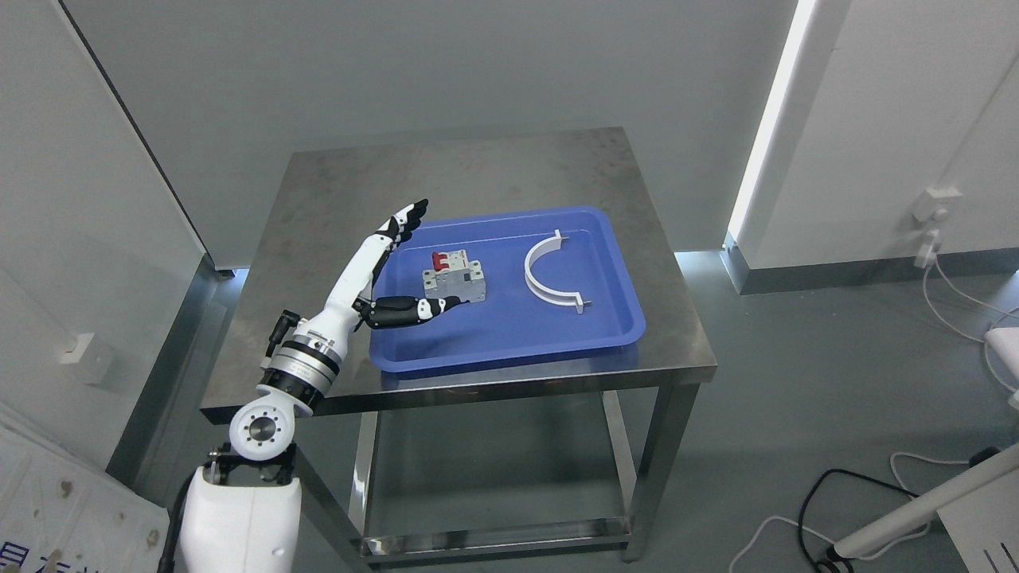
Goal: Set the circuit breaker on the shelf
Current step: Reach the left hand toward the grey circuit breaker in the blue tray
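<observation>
A grey circuit breaker (454, 280) with red switches lies in the left part of a blue tray (509, 342) on a steel table (478, 167). My left hand (426, 259) reaches over the tray's left edge, just left of the breaker. Its fingers (402, 221) are spread and point up and away, and its thumb (414, 310) stretches along the near side of the breaker, its tip close to the breaker's front corner. The hand holds nothing. No shelf shows except the table's lower rails. My right arm is out of view.
A white half-ring clamp (552, 270) lies in the right part of the tray. White wall panels stand on both sides. Cables (860, 493) and a white rod (915, 509) lie on the floor at the lower right.
</observation>
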